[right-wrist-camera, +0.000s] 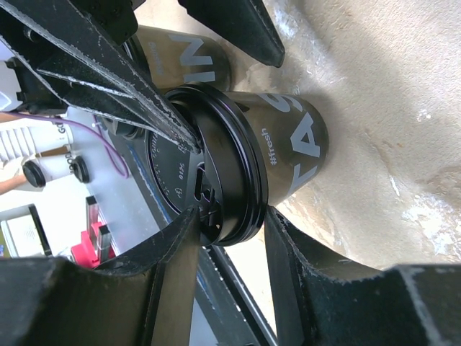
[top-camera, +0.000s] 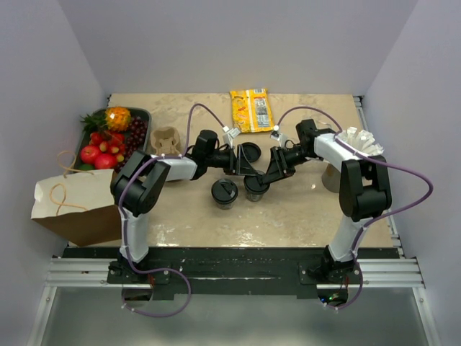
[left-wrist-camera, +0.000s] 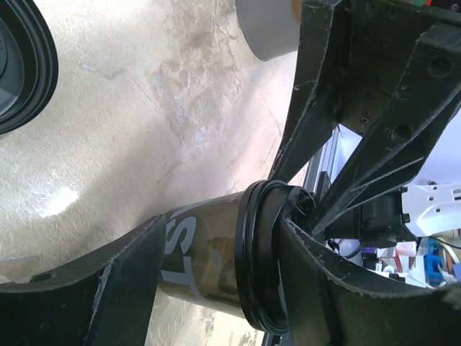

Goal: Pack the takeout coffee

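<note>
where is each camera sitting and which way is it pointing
Top external: above and behind the arm bases, looking down on the table; both arms show, the left gripper and right gripper meeting at a lidded coffee cup.
Left wrist: on the left wrist, looking along its own fingers, which straddle that cup.
Right wrist: on the right wrist, looking along its own fingers at the same cup from the opposite side.
Shared: all three show that cup; each wrist view also catches the other gripper's fingers.

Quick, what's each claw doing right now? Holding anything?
Left claw: closed on the coffee cup, gripping its sides.
Right claw: closed on the rim of that cup's lid.
</note>
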Controlling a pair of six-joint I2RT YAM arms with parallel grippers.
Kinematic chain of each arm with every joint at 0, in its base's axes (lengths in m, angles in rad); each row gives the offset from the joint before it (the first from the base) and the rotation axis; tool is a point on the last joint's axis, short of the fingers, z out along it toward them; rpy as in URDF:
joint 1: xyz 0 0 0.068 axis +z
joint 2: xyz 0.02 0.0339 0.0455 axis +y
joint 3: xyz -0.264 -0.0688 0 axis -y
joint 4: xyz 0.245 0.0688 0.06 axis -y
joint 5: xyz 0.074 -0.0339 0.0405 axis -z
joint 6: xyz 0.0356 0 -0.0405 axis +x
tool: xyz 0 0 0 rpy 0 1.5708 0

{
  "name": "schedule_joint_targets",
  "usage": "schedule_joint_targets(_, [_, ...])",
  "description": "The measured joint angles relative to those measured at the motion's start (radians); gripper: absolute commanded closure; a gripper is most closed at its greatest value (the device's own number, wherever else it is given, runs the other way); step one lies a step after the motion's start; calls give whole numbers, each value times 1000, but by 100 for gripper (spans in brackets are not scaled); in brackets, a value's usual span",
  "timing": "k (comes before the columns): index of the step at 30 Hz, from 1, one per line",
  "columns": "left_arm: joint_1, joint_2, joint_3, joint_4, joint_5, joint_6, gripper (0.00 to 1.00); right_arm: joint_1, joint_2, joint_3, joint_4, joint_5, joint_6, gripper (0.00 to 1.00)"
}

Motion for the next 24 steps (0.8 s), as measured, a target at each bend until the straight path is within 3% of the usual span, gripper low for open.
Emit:
schedule_joint_targets(6, [0, 0, 0, 3, -6, -5, 33, -1, 1, -4, 8, -2, 16, 55])
schedule_joint_targets(9, [0, 0, -3, 27, 7, 8, 30, -1, 1, -3, 6, -19, 4, 46])
schedule_joint_targets(13, [3, -13, -22, 59, 26, 53, 28, 0, 1, -3, 6, -25, -21, 40])
schedule_joint_targets(24, [16, -20, -33, 68, 92, 120, 27, -1, 1, 23, 31, -40, -27, 39])
